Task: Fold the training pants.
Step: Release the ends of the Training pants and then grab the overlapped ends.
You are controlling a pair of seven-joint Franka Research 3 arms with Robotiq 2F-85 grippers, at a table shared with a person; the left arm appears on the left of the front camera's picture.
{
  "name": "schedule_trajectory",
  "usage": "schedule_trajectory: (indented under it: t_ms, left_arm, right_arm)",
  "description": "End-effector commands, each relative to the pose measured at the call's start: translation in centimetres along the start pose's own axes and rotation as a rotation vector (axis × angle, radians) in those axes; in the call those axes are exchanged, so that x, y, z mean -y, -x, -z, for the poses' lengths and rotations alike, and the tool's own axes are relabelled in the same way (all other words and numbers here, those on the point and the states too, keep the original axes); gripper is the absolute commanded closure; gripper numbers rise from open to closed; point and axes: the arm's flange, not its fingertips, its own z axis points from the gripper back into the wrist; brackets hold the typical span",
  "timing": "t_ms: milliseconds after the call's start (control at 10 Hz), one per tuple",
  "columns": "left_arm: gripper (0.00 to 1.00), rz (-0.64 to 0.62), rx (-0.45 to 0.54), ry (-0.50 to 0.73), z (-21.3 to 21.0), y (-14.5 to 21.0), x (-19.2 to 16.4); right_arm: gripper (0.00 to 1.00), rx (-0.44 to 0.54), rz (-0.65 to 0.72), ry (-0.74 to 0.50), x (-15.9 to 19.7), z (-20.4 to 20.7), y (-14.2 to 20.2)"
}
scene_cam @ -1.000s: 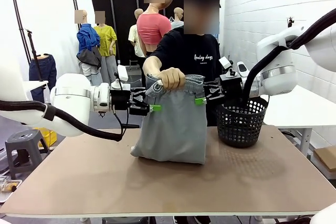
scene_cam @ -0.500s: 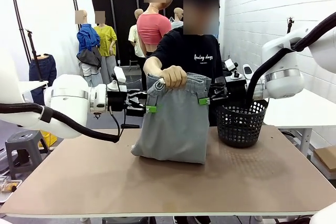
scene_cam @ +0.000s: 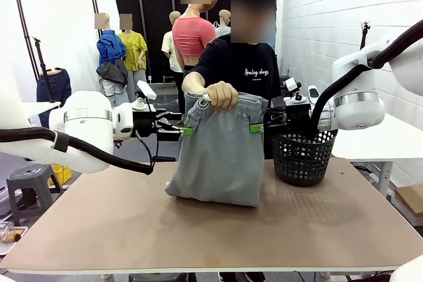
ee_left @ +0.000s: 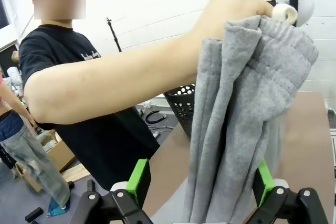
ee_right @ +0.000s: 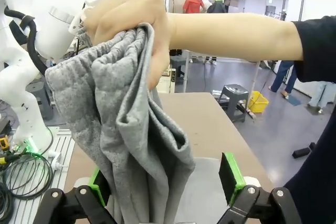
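Person's hand (scene_cam: pixel 223 95) held training pants (scene_cam: pixel 220 156) up between the claws.
Left claw (scene_cam: pixel 187 130), right claw (scene_cam: pixel 256 127) level, both spread wide, cloth inside each, ungripped.

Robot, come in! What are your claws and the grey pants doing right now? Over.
Left gripper, right gripper: open around the cloth. Pants hang from person's hand, bottom bunched on table. Basket beside right gripper.

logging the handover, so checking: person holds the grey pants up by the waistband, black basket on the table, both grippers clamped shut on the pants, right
Not clamped: both grippers are open. The left wrist view shows the left gripper with pads wide apart and the training pants hanging between them; the right wrist view shows the same for the right gripper. The rest holds.
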Motion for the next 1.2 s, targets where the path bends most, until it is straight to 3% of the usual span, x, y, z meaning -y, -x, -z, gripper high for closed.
schedule_trajectory:
  t_ms: [0,200,500,800,1100]
  left_arm:
    - [0.00,0.016,0.027,-0.020,0.3,0.5,0.7]
    - [0.00,0.029,0.089,0.117,0.3,0.5,0.7]
    - [0.00,0.002,0.110,0.157,1.0,0.4,0.3]
    - [0.00,-0.019,0.101,0.180,1.9,0.0,0.4]
    - [0.00,-0.070,0.019,0.136,3.0,-0.3,0.6]
  right_arm:
    - [0.00,0.019,0.020,0.002,-0.5,0.4,0.1]
    - [0.00,0.027,0.046,-0.051,-0.6,0.1,0.1]
    - [0.00,0.049,0.120,-0.089,-1.1,0.0,0.5]
    - [0.00,0.073,0.066,-0.104,-1.4,1.0,1.0]
    - [0.00,0.070,0.016,-0.150,-1.5,2.5,1.7]
